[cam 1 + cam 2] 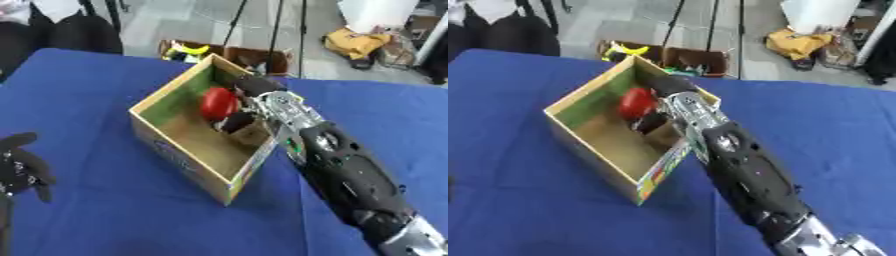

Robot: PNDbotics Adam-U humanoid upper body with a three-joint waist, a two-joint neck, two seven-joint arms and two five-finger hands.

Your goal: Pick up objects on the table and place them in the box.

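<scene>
Placement step, by the look of it. Blue table [87, 90] bearing an open cardboard box [175, 150] near its far edge. Right hand [249, 107] reaching over the box's right wall, curled round a red round object [218, 103] inside, near the middle. Next: uncurl, lift clear. Left hand [22, 167] relaxed, holding nothing, at the table's left edge.

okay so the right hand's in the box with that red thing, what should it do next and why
Probably open the right hand and let the red object go: the hand is already reaching over the box wall and the object sits inside, above the floor. Whether the fingers are curled round it is unclear.
</scene>
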